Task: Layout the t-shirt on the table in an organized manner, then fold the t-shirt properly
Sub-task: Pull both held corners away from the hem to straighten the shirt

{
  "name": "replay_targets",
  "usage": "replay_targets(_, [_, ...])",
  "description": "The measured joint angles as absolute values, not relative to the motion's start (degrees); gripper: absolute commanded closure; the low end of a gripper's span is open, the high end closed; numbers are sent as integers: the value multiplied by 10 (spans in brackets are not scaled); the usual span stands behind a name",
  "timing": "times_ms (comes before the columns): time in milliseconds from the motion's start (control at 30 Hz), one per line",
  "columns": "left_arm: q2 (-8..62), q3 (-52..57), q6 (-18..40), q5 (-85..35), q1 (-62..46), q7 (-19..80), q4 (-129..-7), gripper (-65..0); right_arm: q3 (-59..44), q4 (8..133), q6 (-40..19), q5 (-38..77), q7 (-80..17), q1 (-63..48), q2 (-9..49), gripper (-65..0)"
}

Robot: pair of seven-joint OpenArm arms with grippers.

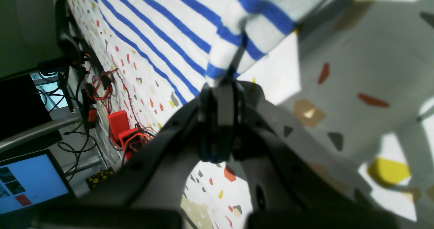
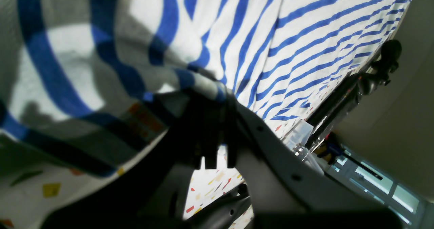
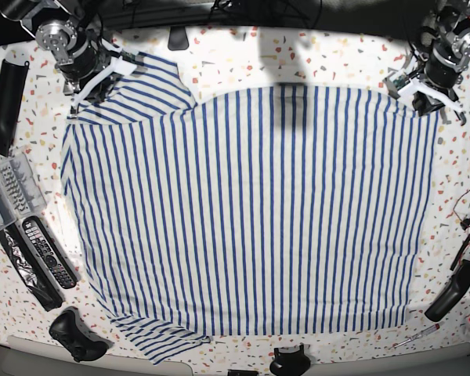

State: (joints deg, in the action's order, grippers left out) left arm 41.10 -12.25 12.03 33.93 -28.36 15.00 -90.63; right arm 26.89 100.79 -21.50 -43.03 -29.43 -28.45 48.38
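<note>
The t-shirt (image 3: pixel 251 211), white with thin blue stripes, lies spread nearly flat across the table (image 3: pixel 219 55). One sleeve is folded under near the bottom left. My left gripper (image 3: pixel 423 98) stands at the shirt's far right corner. In the left wrist view it (image 1: pixel 222 81) is shut on a pinched fold of the t-shirt (image 1: pixel 190 22), well above the table (image 1: pixel 339 86). My right gripper (image 3: pixel 102 82) is at the far left sleeve. In the right wrist view its jaws (image 2: pixel 213 93) are closed on a bunched edge of the t-shirt (image 2: pixel 305 35).
Two remote controls (image 3: pixel 39 251), a grey tray (image 3: pixel 8 196) and a black tube (image 3: pixel 4 98) line the table's left edge. Black devices sit at the near edge (image 3: pixel 78 333) and right edge (image 3: pixel 454 290). Red parts and cables (image 1: pixel 118 120) and a monitor (image 1: pixel 30 181) lie off the table.
</note>
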Motion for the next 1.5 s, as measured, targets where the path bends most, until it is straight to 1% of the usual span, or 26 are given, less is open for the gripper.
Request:
replay_targets(167, [411, -123, 118, 328, -286, 149, -907, 0, 269, 1006, -123, -434, -301, -292, 484, 0])
replay_targets(300, [411, -122, 107, 329, -297, 146, -909, 0, 269, 1014, -95, -434, -301, -299, 497, 0])
replay_targets(367, [411, -122, 88, 320, -303, 144, -909, 0, 269, 1026, -81, -432, -315, -305, 510, 0])
replay_targets(467, [409, -123, 52, 307, -315, 141, -908, 0, 271, 1050, -42, -428, -344, -331, 538, 0])
replay_targets(600, [409, -123, 32, 272, -322, 142, -910, 0, 270, 1079, -13, -426, -353, -352, 570, 0])
replay_targets(667, [410, -123, 18, 272, -333, 163, -922, 0, 269, 1089, 1, -426, -357, -363, 571, 0])
replay_targets(800, [408, -124, -12, 268, -376, 201, -967, 0, 270, 1104, 12, -426, -355, -394, 568, 0])
replay_targets(900, [414, -125, -11, 268, -405, 208, -1010, 0, 269, 1109, 13, -427, -357, -413, 569, 0])
replay_targets(1067, [415, -127, 0, 268, -431, 252, -1063, 0, 262, 1110, 15, -442, -372, -455, 570, 0])
replay_targets(1200, [415, -126, 0, 268, -451, 258, -1095, 0, 229, 1110, 15, -444, -373, -507, 570, 0])
replay_targets(1333, [416, -127, 0, 288, -474, 260, -1121, 0, 171, 1110, 15, -447, -374, -564, 569, 0])
replay_targets(1367, [416, -128, -11, 294, -477, 262, -1126, 0, 156, 1111, 17, -450, -374, -578, 568, 0])
replay_targets(1500, [416, -127, -76, 338, -479, 283, -1133, 0, 103, 1121, 69, -465, -374, -616, 561, 0])
